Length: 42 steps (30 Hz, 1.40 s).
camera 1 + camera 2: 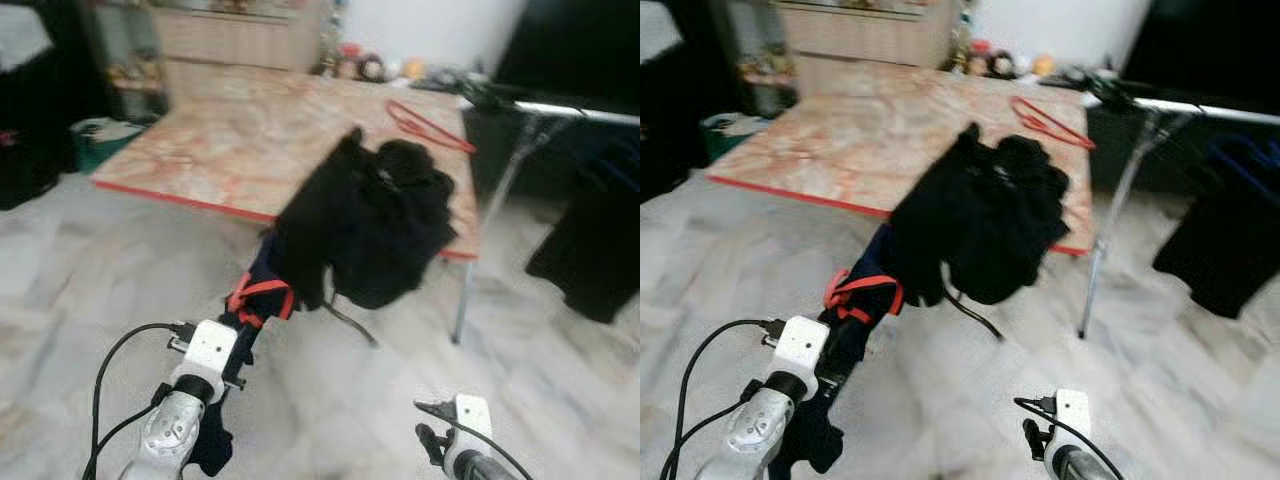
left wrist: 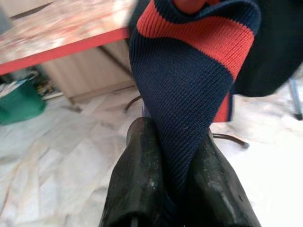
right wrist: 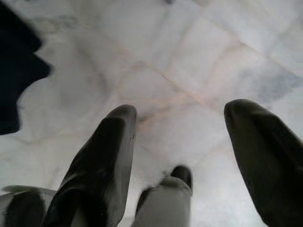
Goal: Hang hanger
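Ahead of us, across the pale tiled floor (image 1: 90, 300), stands the marbled surface (image 1: 230, 140) with its red edge; to the right of it a clothes rail (image 1: 570, 110) runs at about the same height, with dark clothes (image 1: 590, 250) hanging under it. A red hanger (image 1: 425, 125) lies flat on the far right corner of the surface, well apart from both claws. A black garment (image 1: 365, 220) hangs in front of the surface's near edge, seemingly joined to the navy-and-red knit cloth (image 2: 189, 94) that our left claw (image 2: 177, 189) pinches tightly between its fingers. We cannot tell whether a hanger sits inside this bundle.

Right claw (image 3: 182, 156): spread wide, empty, pointing down at the floor.

Judgement for this step: carry the load toward the rail, turn right while holding the pinch firm, and lift high enough that the cloth does not drag or snag on the surface's edge. Free claw could steady the hook.
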Tool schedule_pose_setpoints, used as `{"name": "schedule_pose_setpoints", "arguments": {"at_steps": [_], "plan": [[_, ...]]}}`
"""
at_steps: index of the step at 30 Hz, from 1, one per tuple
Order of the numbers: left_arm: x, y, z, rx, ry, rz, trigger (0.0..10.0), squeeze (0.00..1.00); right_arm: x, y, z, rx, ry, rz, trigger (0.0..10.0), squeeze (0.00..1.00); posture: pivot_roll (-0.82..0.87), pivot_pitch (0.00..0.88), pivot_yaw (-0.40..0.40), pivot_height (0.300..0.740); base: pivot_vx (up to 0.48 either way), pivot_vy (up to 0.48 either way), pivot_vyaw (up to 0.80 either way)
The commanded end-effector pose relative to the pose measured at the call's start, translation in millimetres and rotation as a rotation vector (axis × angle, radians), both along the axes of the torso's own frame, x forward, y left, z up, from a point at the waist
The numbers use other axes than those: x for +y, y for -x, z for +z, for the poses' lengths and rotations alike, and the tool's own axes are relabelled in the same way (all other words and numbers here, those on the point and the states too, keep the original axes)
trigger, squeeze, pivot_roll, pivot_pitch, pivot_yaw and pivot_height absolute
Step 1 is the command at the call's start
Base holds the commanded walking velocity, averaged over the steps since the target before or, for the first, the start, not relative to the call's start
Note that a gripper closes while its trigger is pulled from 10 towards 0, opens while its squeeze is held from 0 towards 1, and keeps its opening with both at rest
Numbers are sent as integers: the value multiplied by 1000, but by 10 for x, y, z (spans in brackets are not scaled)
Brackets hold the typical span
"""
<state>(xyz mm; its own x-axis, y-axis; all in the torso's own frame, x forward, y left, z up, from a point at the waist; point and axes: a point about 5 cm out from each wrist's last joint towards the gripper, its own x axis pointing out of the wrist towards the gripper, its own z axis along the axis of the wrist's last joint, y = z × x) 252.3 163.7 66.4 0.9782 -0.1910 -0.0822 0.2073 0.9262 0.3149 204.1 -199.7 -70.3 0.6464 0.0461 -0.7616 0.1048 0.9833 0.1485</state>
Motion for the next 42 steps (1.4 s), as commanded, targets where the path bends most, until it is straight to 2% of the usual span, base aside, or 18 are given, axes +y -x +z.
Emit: {"name": "schedule_pose_setpoints", "arguments": {"at_steps": [1,8,18,42], "plan": [[-74,-11,78,-42,3,-34,10000,0,-49,-8,13,1,14,3,10000,0,83,0,-36,716,0,-292,0],[-74,-11,78,-42,3,-34,10000,0,-49,-8,13,1,14,3,10000,0,83,0,-36,716,0,-292,0],[-117,32,75,-46,-48,-107,10000,0,-42,-15,15,3,15,9,10000,0,82,0,-32,716,0,-303,0],[-167,-14,68,-32,-41,-130,10000,0,-44,-42,37,-33,4,-10,10000,0,66,0,-32,716,0,-313,0]]}}
